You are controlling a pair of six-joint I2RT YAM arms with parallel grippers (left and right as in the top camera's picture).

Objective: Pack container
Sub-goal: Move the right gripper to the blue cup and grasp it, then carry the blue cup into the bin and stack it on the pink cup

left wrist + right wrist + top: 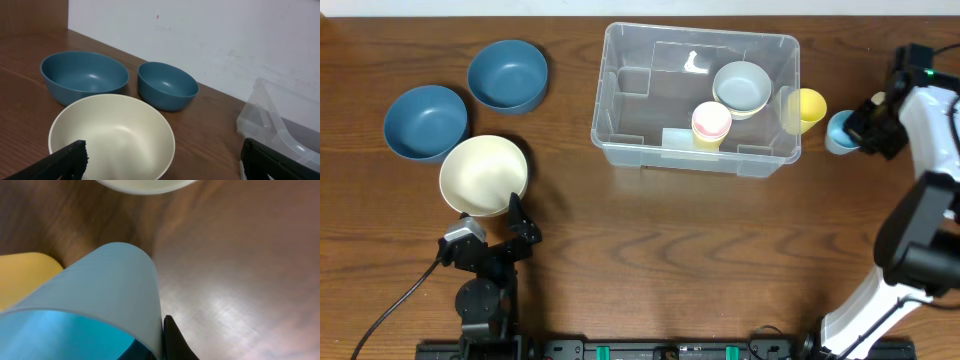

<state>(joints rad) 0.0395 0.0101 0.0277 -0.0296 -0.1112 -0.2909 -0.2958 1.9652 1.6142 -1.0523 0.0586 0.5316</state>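
The clear container [650,95] stands at the table's back centre, and its corner shows in the left wrist view [272,122]. In it are a pink cup [711,122] and a pale bowl [741,87]. To its right, my right gripper [860,128] is shut on the wall of a light blue cup [837,132]. In the right wrist view one finger [176,341] presses the outside of the light blue cup [105,290] and the other is inside it. My left gripper [163,152] hangs open over a cream bowl [112,130], touching nothing.
A yellow cup [808,107] stands against the container's right wall, beside the light blue cup. Two blue bowls [425,121] [507,75] sit at the back left behind the cream bowl [483,175]. A cable runs along the front left.
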